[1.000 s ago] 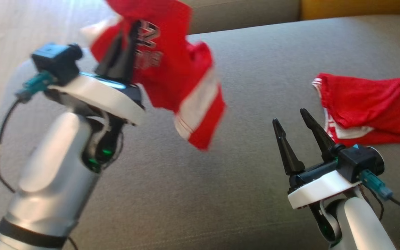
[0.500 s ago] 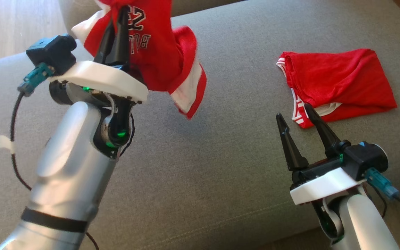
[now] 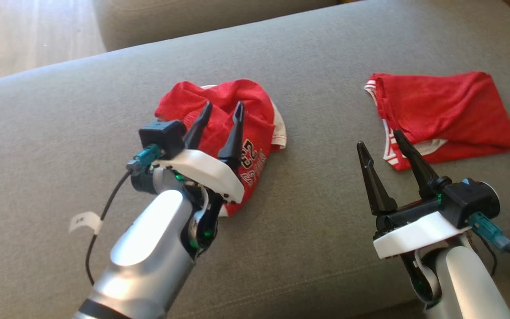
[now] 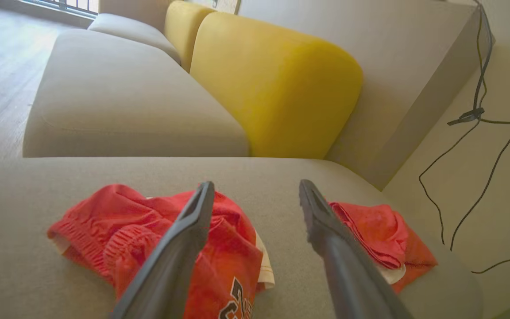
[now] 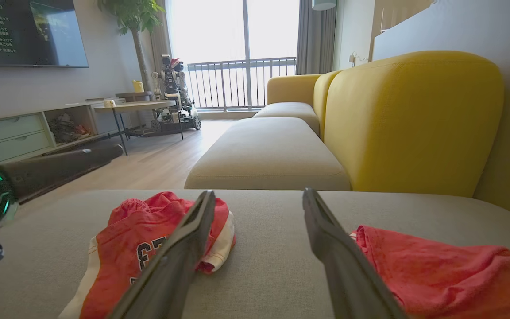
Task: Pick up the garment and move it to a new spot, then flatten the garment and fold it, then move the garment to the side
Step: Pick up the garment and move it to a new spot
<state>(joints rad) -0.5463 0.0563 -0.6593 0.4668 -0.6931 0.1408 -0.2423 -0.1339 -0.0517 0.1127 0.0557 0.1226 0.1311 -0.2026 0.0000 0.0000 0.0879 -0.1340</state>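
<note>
Head view: garment (image 3: 258, 110) behind left pincer (image 3: 224, 106)

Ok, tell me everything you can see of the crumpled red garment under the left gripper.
The red garment is thin, soft-looking fabric with white trim and dark lettering and numbers. It lies crumpled in a heap on the grey sofa cushion. The left gripper stands open over it; whether its fingers touch it is unclear.

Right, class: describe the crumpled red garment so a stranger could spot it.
Start at the grey sofa seat. Toward its left, by the left pincer, lies the crumpled red garment. Unlike the flatter red garment on the right, it shows black lettering.
</note>
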